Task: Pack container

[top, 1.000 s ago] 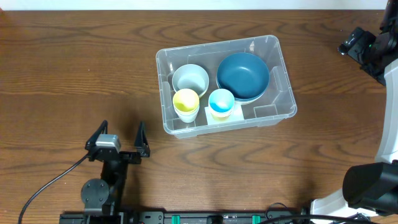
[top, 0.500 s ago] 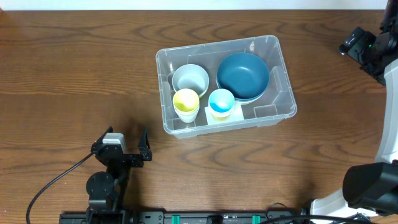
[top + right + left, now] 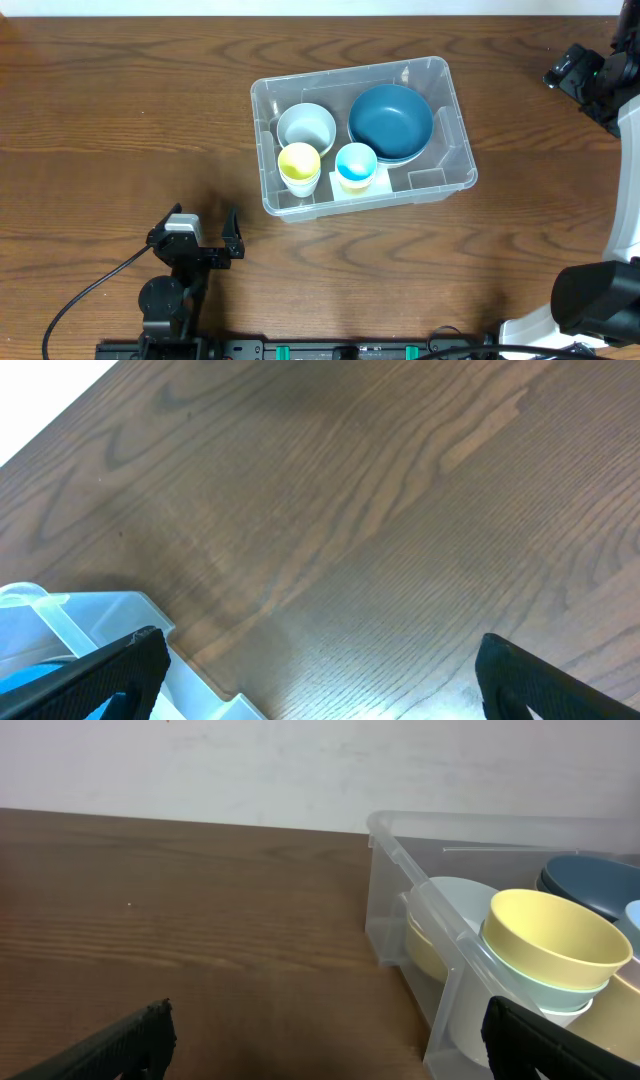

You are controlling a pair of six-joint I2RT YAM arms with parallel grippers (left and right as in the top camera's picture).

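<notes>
The container (image 3: 350,72), a clear rectangular bin, lies slightly askew at the table's middle. Inside it are a white bowl (image 3: 306,128), a dark blue bowl (image 3: 391,122), a yellow cup (image 3: 299,162) and a light blue cup (image 3: 356,163). My left gripper (image 3: 200,216) sits low near the front edge, left of the bin, open and empty. In the left wrist view the gripper (image 3: 325,1025) faces the container's (image 3: 430,900) near corner and the yellow cup (image 3: 555,935). My right gripper (image 3: 574,68) hovers at the far right, open and empty (image 3: 320,660), with only a corner of the container (image 3: 60,620) in its view.
A black cable (image 3: 80,300) trails from the left arm toward the front edge. The right arm's base (image 3: 600,295) fills the front right corner. A black rail (image 3: 330,350) runs along the front edge. A white wall (image 3: 300,760) backs the table.
My left gripper came down a little and turned slightly, then held still. The right arm and the bin's contents have not moved.
</notes>
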